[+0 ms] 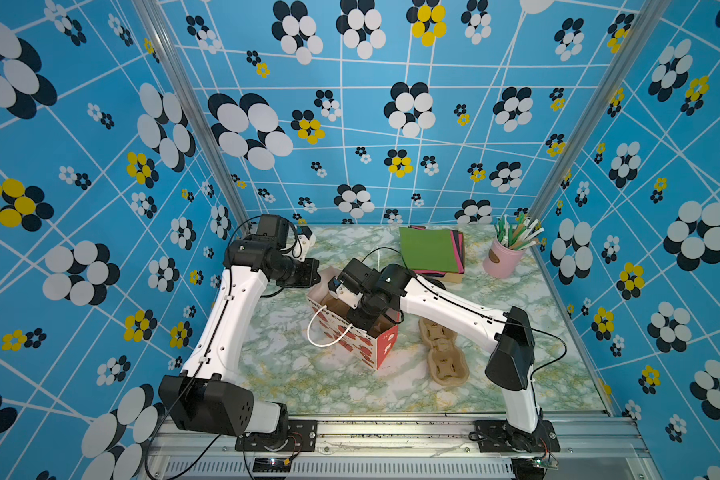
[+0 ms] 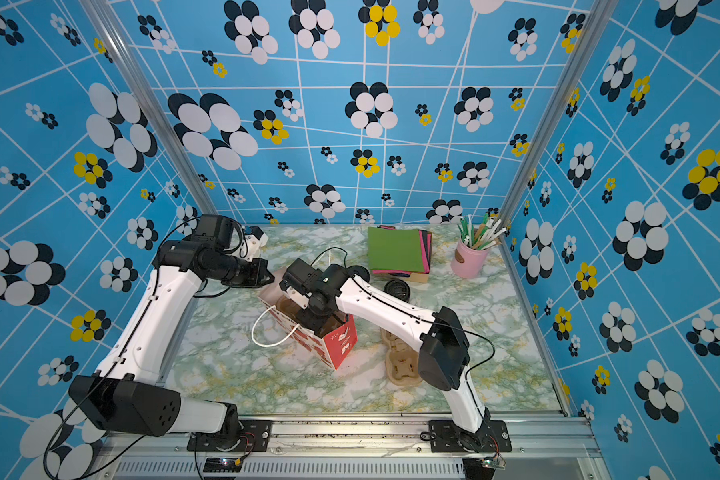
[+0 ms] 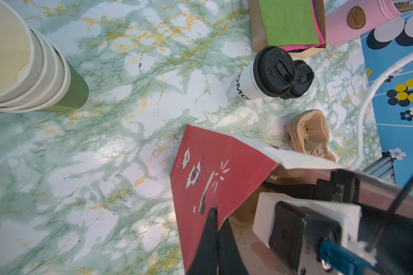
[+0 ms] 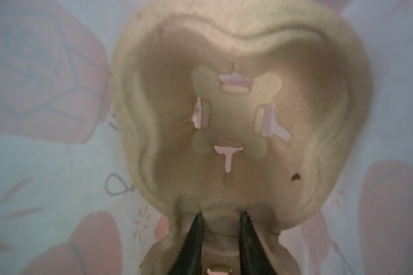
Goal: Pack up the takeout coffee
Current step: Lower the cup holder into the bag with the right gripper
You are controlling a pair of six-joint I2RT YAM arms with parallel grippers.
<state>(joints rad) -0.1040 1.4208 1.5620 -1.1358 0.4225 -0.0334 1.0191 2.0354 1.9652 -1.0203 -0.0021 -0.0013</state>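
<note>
Top views: a paper bag point(image 1: 385, 347) stands open at the centre of the table point(image 1: 308, 374). The left gripper point(image 1: 314, 277) meets the bag's rim at 10 o'clock, and the right arm point(image 1: 445, 303) dips into its mouth, where brown pulp shows. From the bag, a carrier stack point(image 1: 445, 357) lies at 4 o'clock, a napkin box point(image 1: 429, 249) at 1 o'clock, and a pink tin point(image 1: 501, 259) full of straws at 2 o'clock. The takeout coffee point(image 2: 359, 273) is outside the bag, between it and the napkin box, mostly hidden behind the arm. A lid stack point(image 2: 396, 287) sits just beside the coffee.

Left wrist: the left gripper is pinched shut on the bag's red side panel at the rim. The coffee stands on the table with its lid on. A cup stack point(image 3: 34, 71), its top cup empty, stands well apart.

Right wrist: the right gripper point(image 4: 222, 228) clamps the middle ridge of a cup carrier point(image 4: 236, 107). Its socket is empty, and the bag's printed walls surround it.
</note>
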